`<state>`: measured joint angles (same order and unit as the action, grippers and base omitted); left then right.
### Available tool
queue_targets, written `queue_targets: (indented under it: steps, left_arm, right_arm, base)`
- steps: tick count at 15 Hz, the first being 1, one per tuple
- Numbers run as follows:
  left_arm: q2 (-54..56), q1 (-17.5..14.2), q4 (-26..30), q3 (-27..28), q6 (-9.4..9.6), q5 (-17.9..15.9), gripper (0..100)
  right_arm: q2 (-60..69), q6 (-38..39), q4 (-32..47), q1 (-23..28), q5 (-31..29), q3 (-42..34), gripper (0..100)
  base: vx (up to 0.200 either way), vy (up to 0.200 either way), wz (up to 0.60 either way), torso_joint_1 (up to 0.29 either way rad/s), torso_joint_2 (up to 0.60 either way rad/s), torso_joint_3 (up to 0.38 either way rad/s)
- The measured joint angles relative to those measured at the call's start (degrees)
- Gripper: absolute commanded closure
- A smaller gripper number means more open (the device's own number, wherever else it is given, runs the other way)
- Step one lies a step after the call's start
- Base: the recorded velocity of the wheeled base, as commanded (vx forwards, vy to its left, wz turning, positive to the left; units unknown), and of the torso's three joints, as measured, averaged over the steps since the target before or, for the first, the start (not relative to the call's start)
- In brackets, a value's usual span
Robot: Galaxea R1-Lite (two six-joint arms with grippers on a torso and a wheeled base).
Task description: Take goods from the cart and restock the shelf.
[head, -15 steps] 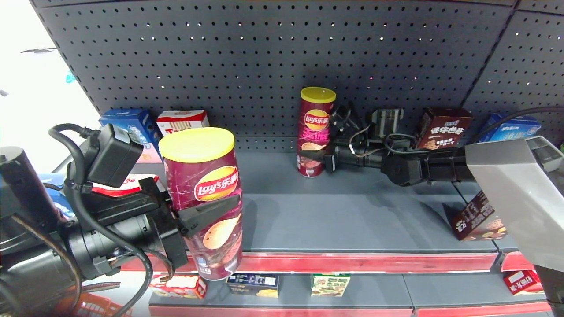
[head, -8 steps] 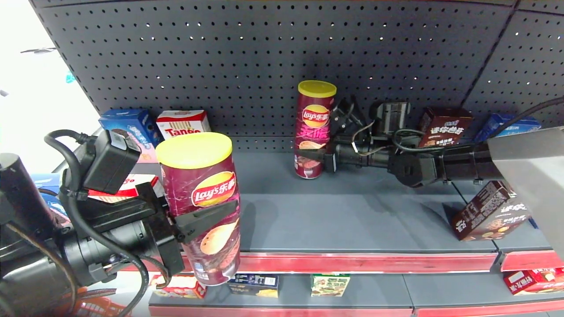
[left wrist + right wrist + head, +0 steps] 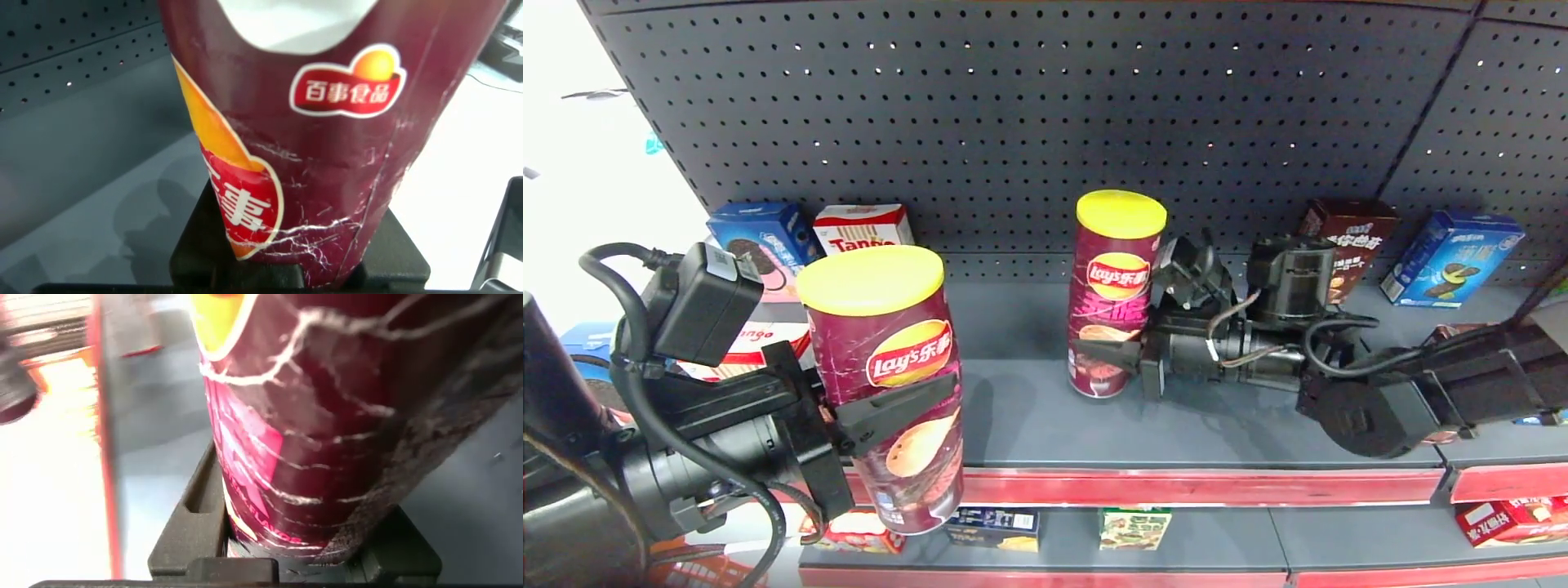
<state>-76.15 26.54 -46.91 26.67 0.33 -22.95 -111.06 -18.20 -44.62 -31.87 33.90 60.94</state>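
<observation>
Lower left of the head view: left gripper [image 3: 907,412] pinching a tall maroon cardboard crisp canister with yellow plastic lid [image 3: 882,359], upright, hanging in front of the red shelf lip [image 3: 1176,487]. Mid-frame, farther in: right gripper [image 3: 1107,359] closed around a second maroon yellow-lidded canister [image 3: 1117,278], roughly upright, base at or just above the grey metal shelf deck [image 3: 1201,433]; cannot tell which. Behind, black pegboard [image 3: 1013,106]. Likely trouble: letting go before the base sits flat, toppling that tall tube; bringing the near canister in too low, clipping the lip.
</observation>
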Motion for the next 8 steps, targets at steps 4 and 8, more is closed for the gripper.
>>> queue_targets:
  steps: [4,8]
  left_arm:
    - [0.0,0.0,0.0,0.0,0.0,0.0,100]
    - [0.0,0.0,0.0,0.0,0.0,0.0,100]
  right_arm:
    - [6.9,-0.2,-3.0,-1.5,0.5,-11.1,100]
    - [7.4,-0.3,-4.8,-1.4,0.5,-12.4,100]
  base:
    - [0.0,0.0,0.0,0.0,0.0,0.0]
    - [0.0,0.0,0.0,0.0,0.0,0.0]
